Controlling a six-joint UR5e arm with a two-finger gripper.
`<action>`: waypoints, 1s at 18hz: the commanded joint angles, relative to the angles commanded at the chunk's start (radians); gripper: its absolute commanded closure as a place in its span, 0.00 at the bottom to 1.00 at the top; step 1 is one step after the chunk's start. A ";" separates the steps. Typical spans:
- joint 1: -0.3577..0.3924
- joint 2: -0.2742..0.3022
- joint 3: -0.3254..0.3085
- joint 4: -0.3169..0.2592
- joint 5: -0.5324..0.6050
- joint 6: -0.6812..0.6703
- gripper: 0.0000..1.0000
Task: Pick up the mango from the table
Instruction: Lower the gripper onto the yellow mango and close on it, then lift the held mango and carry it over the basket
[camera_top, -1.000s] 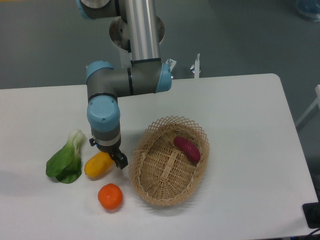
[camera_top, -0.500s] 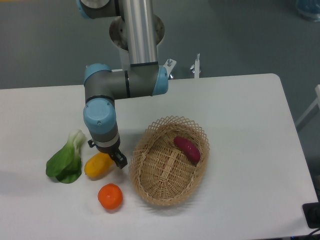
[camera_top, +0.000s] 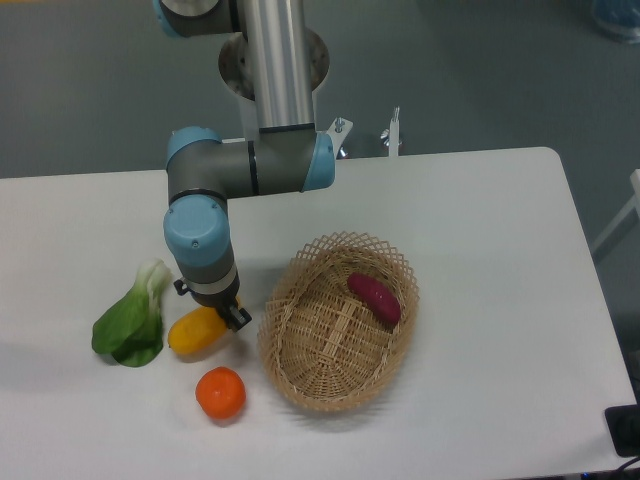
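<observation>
Since 1.0 s ago the arm's wrist has been lowered a little, and the gripper (camera_top: 222, 314) is now seen lower over the right end of the mango (camera_top: 196, 331); the fruit itself has not been moved noticeably. Only one dark fingertip (camera_top: 240, 318) is shown, just right of the mango's upper-right end; the rest of the gripper is hidden under the blue-and-grey wrist, so whether the jaws are wide, narrow or closed on the fruit can't be told from this view.

Largest to smallest, w/ places given rel. to the gripper:

- Table (camera_top: 500, 220): white top, spread under and all around the gripper, mostly to its right.
- Wicker basket (camera_top: 300, 380): oval, set just right of the gripper, its left rim near the visible fingertip but apart from it.
- Bok choy (camera_top: 132, 318): green leaves w/ pale stalk, laid to the left of the gripper, its right edge touching or nearly touching the mango's left end.
- Mango: yellow-orange, laid on the table directly below and slightly left of the gripper, its right end covered by the wrist.
- Sweet potato (camera_top: 374, 297): purple-red, lying inside the basket, well to the right of the gripper.
- Orange (camera_top: 221, 392): round, on the table below the gripper, near the mango but not touching it.
</observation>
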 joint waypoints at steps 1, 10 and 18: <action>-0.002 0.006 0.000 -0.002 -0.005 -0.011 0.76; 0.031 0.054 0.034 -0.015 -0.008 -0.015 0.76; 0.100 0.087 0.061 -0.020 -0.011 -0.032 0.75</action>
